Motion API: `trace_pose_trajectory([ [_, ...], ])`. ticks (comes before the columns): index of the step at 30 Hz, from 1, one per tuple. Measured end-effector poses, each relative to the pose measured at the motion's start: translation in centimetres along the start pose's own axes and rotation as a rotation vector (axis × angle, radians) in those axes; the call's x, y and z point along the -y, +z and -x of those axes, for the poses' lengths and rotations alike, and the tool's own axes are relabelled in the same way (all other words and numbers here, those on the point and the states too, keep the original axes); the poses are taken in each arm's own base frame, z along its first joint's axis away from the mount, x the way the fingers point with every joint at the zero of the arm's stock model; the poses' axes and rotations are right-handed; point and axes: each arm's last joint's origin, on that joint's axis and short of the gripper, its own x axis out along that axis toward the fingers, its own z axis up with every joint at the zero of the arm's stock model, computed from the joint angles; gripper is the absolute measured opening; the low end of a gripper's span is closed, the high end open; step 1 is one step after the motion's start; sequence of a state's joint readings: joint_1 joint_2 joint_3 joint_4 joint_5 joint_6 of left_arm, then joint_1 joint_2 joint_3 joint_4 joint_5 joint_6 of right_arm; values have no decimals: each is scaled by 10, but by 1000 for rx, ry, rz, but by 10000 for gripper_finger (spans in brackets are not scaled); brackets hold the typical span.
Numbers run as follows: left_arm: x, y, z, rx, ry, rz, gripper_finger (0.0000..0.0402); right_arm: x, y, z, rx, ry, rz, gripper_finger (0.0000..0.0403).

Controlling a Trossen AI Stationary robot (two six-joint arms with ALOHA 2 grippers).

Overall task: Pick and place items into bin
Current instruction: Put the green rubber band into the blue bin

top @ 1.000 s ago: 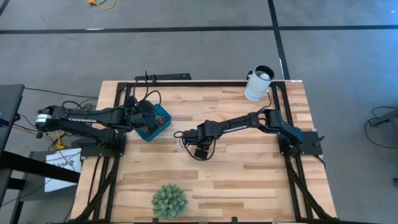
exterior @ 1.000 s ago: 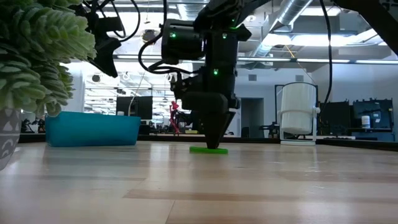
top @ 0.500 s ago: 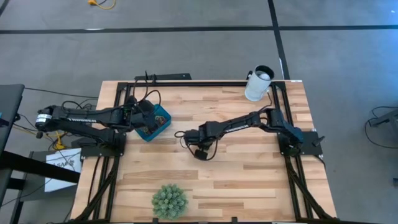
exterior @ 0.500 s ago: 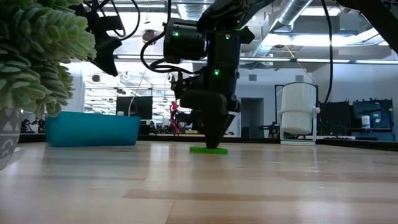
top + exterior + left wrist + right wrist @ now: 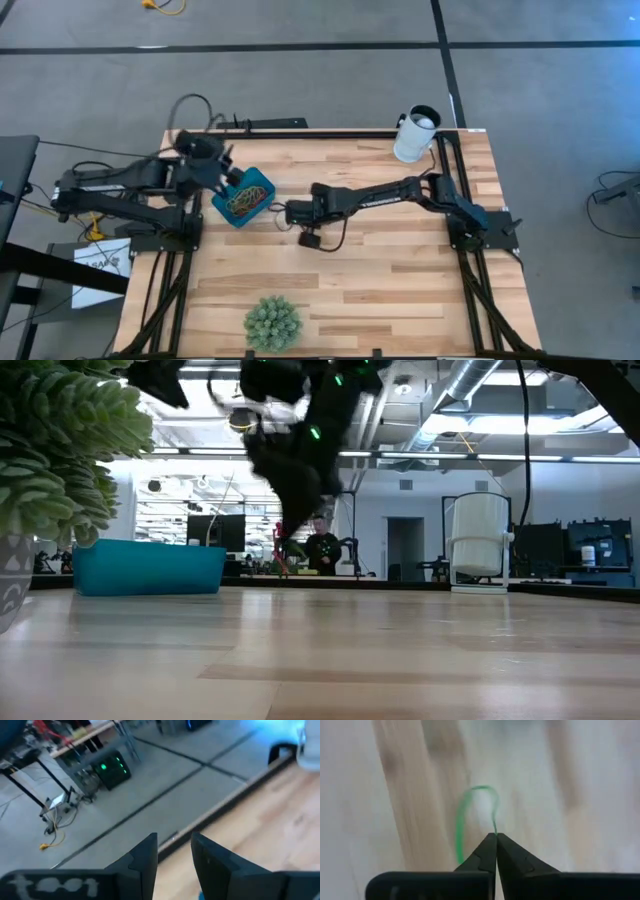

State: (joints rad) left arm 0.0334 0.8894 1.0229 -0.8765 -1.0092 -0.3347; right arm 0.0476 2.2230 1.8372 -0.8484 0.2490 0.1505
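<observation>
Right wrist view: thin green rubber-band loop between pinched fingertips.

the right hand now lifts the green band off the table and swings toward the bin; the left hand has pulled back off the bin.

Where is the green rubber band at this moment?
The green rubber band hangs pinched in the right gripper, lifted above the table centre, just right of the teal bin in the high view.
</observation>
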Motion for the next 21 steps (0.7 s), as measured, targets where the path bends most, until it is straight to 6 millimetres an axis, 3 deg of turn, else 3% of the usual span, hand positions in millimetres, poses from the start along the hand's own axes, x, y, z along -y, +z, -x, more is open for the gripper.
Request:
trace_pose_trajectory([
  [4, -23, 7, 14, 72, 44, 84, 110, 11, 32, 20, 222, -5, 4, 1],
  [10, -45, 4, 26, 122, 70, 163, 110, 31, 82, 31, 732, 113, -58, 1],
  [17, -59, 2, 32, 161, 145, 207, 110, 31, 94, 14, 912, 176, -100, 0],
  [21, -60, 2, 33, 165, 158, 211, 110, 25, 97, -12, 971, 189, -131, 0],
])
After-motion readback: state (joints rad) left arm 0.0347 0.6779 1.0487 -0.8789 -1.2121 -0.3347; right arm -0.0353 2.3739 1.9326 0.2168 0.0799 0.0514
